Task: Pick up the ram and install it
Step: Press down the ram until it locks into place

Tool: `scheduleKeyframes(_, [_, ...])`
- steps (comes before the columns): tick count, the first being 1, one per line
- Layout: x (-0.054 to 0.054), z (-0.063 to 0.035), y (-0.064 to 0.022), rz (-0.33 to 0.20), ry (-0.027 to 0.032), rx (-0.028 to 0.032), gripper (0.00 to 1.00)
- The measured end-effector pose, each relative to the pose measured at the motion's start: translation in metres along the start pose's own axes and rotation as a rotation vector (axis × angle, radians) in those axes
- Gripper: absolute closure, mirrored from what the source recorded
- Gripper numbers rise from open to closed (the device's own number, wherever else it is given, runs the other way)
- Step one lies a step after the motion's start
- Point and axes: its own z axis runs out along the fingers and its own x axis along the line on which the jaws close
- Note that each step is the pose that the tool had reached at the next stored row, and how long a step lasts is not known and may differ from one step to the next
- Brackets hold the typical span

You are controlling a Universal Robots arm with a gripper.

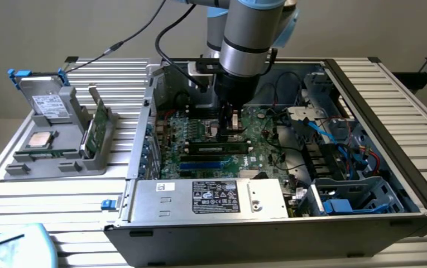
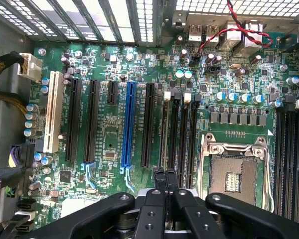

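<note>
Right now your gripper (image 1: 230,124) hangs low inside the open computer case (image 1: 392,167), over the motherboard (image 2: 114,129). Its jaws are pinched nearly together with nothing visible between them. You can see the ram (image 1: 217,148) lying seated in a slot just in front of the fingertips, toward the power supply (image 1: 213,198). Cables (image 1: 291,134) crowd the exterior view's right; the case wall closes the left.

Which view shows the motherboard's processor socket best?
The wrist view: the processor socket is seen from above, mostly unobstructed, with its metal frame plain. In the exterior view it sits beneath the end effector, mostly hidden.
</note>
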Motion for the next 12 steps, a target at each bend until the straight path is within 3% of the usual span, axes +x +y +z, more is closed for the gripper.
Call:
scheduleKeyframes(8, [0.002,-0.0037,-0.0318,-0.001,-0.0005,0.0,0.89])
scheduleKeyframes(10, [0.002,-0.0031,-0.0333,-0.002,-0.0006,0.0001,0.89])
scheduleKeyframes(12, [0.001,-0.0014,-0.033,-0.002,-0.0006,0.0051,0.89])
